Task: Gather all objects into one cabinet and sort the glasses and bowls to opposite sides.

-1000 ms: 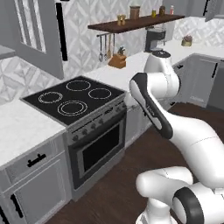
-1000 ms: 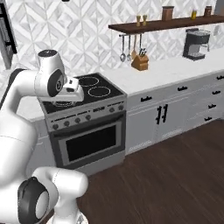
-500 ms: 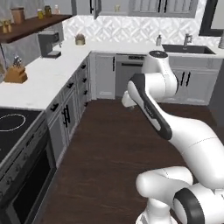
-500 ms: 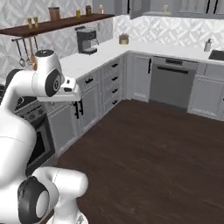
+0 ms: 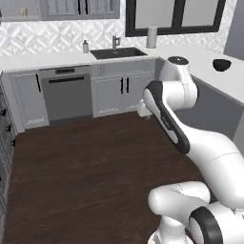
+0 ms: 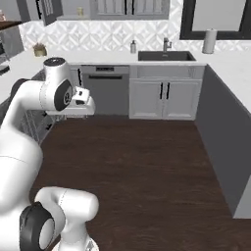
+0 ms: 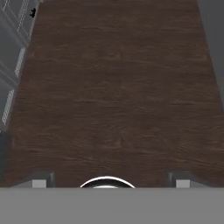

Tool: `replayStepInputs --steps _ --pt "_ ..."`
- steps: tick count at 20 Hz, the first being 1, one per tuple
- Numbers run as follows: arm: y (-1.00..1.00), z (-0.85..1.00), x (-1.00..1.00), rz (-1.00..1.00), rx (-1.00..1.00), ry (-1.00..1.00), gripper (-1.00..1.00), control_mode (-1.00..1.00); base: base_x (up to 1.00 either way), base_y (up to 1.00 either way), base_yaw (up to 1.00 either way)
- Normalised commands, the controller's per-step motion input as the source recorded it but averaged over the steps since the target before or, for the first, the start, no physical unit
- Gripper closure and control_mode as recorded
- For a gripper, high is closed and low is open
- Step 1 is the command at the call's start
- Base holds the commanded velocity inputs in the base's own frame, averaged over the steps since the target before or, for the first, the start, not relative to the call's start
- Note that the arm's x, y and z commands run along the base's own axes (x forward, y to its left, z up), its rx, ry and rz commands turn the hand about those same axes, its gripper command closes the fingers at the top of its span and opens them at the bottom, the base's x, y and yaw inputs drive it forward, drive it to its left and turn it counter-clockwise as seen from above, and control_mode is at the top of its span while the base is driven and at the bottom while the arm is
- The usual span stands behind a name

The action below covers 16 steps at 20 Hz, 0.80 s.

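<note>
The dark wood floor [image 7: 118, 87] spreads beneath the gripper [image 7: 109, 181], whose fingertips [image 7: 39, 180] stand spread wide with nothing between them. White counters [image 5: 43, 61] run along the back wall around a black sink [image 6: 165, 56]. No writing can be read anywhere. The dark bowl [image 5: 221, 64] sits on the right-hand counter, well apart from the fingers.

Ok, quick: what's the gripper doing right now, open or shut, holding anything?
Gripper: open, jaws spread wide, nothing between them; it points down at the dark wood floor.
</note>
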Motion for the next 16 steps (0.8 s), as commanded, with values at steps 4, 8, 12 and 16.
replayStepInputs --steps 4,8,12,16 --pt "0.00 0.00 0.00 0.00 0.00 0.00 -1.00 1.00 1.00 0.91 -0.39" --pt "0.00 0.00 0.00 0.00 0.00 0.00 -1.00 1.00 0.97 0.99 -0.14" --pt "0.00 0.00 0.00 0.00 0.00 0.00 -1.00 1.00 0.23 0.88 0.05" --pt "0.00 0.00 0.00 0.00 0.00 0.00 -1.00 1.00 1.00 -0.13 0.33"
